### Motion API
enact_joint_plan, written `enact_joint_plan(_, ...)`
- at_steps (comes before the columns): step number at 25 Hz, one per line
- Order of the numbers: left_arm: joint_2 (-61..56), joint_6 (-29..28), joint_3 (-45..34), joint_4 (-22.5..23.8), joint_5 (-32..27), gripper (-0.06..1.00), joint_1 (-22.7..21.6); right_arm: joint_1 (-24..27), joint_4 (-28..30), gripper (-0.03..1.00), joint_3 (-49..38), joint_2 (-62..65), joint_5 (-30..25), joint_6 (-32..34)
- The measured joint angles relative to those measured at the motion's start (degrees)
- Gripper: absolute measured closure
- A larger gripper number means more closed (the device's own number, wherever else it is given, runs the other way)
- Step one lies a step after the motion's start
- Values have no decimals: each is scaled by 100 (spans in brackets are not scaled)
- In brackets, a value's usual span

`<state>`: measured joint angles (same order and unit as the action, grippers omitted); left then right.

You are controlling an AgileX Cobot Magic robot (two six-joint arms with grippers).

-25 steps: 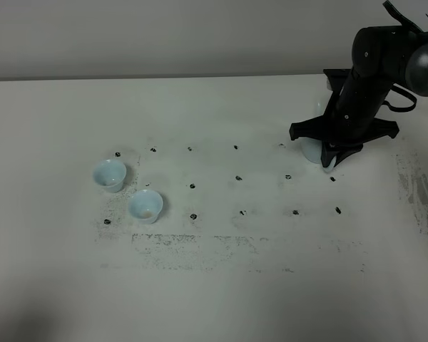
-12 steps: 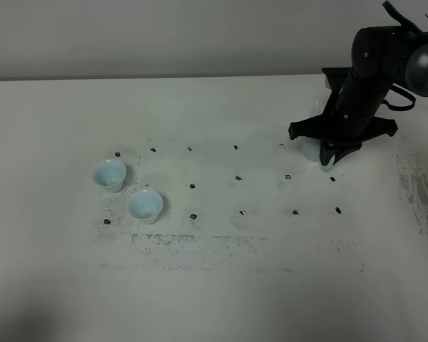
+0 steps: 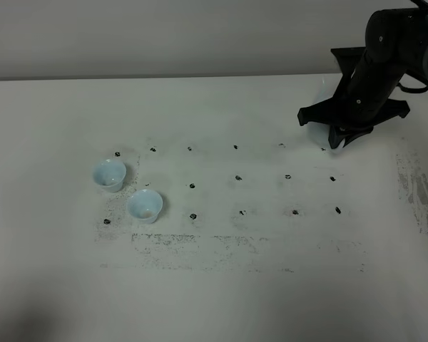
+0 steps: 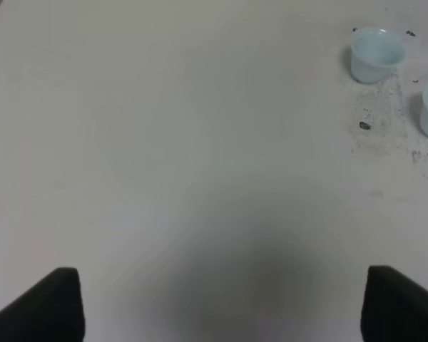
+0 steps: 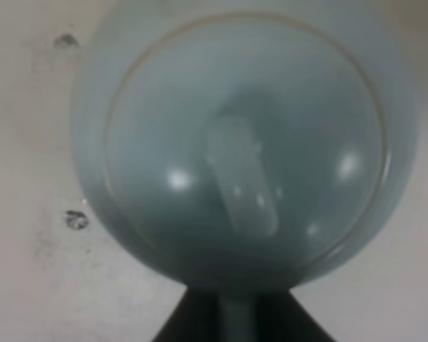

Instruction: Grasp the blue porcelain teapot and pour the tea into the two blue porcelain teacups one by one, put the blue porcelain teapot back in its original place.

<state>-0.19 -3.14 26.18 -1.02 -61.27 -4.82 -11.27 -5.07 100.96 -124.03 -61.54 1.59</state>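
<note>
Porcelain fills the right wrist view: the blue porcelain teapot (image 5: 242, 142), lid on and seen from above, with the right claw (image 5: 235, 317) closed tight on its handle; in the exterior high view it shows at about two o'clock, mostly hidden behind the arm. The farther teacup (image 3: 110, 174) and the nearer teacup (image 3: 145, 205) stand upright near each other at about eight o'clock on the surface (image 3: 235, 285), well apart from the teapot; the left claw (image 4: 221, 306) hangs spread wide, holding nothing.
</note>
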Motion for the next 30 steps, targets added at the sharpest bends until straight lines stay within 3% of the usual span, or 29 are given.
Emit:
enact_joint_plan(10, 0, 0, 0, 0, 0, 19, 0, -47, -209, 92, 467, 605, -899, -1517)
enact_joint_plan(20, 0, 0, 0, 0, 0, 19, 0, -646, -236, 92, 1780, 365, -921, -2102)
enact_joint_plan(30, 0, 0, 0, 0, 0, 19, 0, -1523, -1, 92, 2397, -205, -950, -3383)
